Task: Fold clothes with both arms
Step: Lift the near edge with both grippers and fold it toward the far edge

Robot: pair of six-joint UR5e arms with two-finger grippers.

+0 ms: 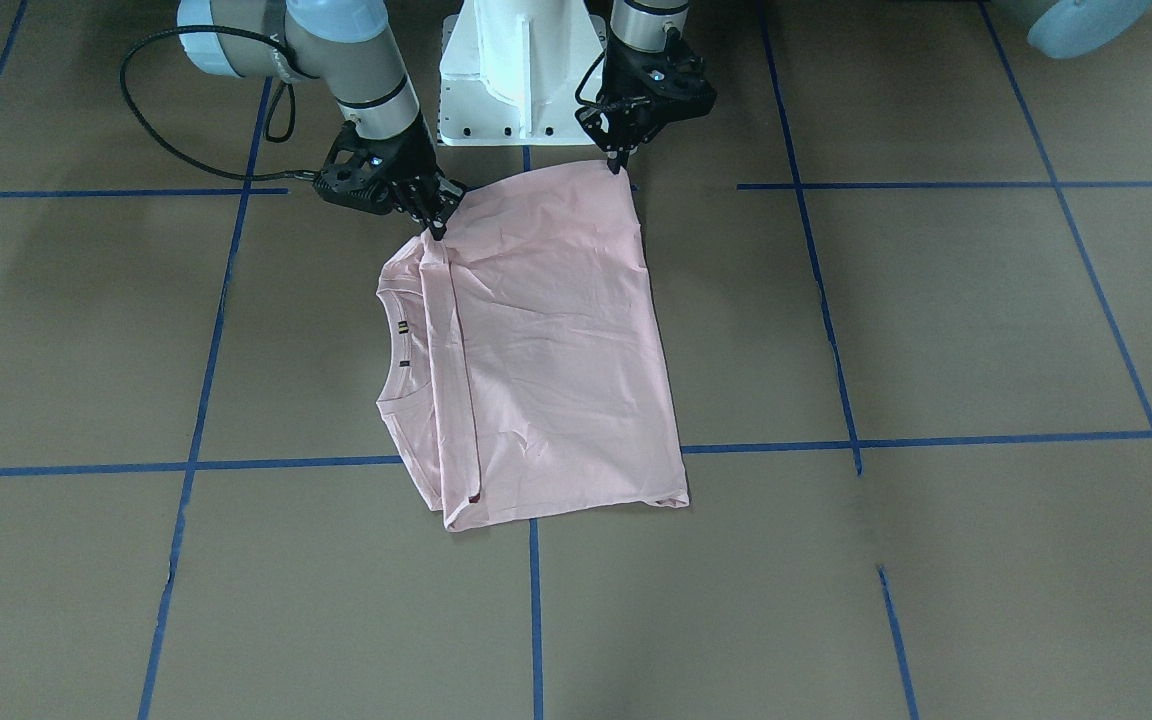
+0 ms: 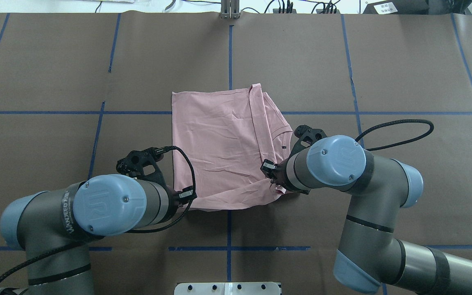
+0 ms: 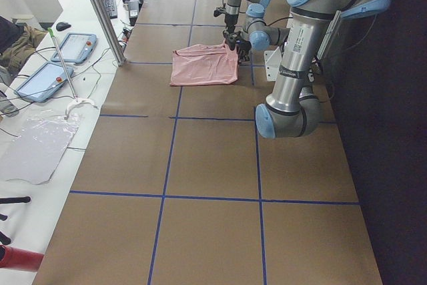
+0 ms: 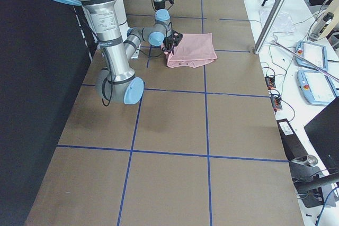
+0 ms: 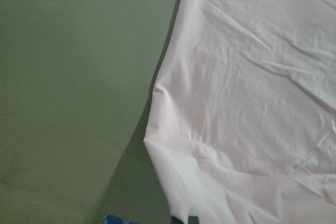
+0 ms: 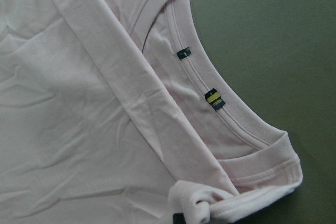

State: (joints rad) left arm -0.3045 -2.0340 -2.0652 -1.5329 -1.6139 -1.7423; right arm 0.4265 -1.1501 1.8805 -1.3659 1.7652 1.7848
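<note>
The pale pink T-shirt [image 1: 546, 350] lies folded into a rectangle on the brown table, plain side up, and no cartoon shows. Its ribbed collar [image 6: 231, 114] with small dark tags is on my right side [image 2: 283, 135]. My left gripper [image 1: 619, 165] is shut on the shirt's near corner on my left. My right gripper [image 1: 435, 228] is shut on the near corner by the collar. Both corners are raised slightly off the table. In the overhead view the wrists cover the fingertips of my left gripper [image 2: 187, 196] and my right gripper [image 2: 273, 180]. Bunched cloth shows at the bottom of the right wrist view.
The white pedestal base [image 1: 521, 70] stands just behind the shirt's near edge. Blue tape lines [image 1: 536, 600] cross the brown table. An aluminium post [image 3: 100, 11] and a side bench with tablets [image 3: 73, 48] stand beyond the far edge.
</note>
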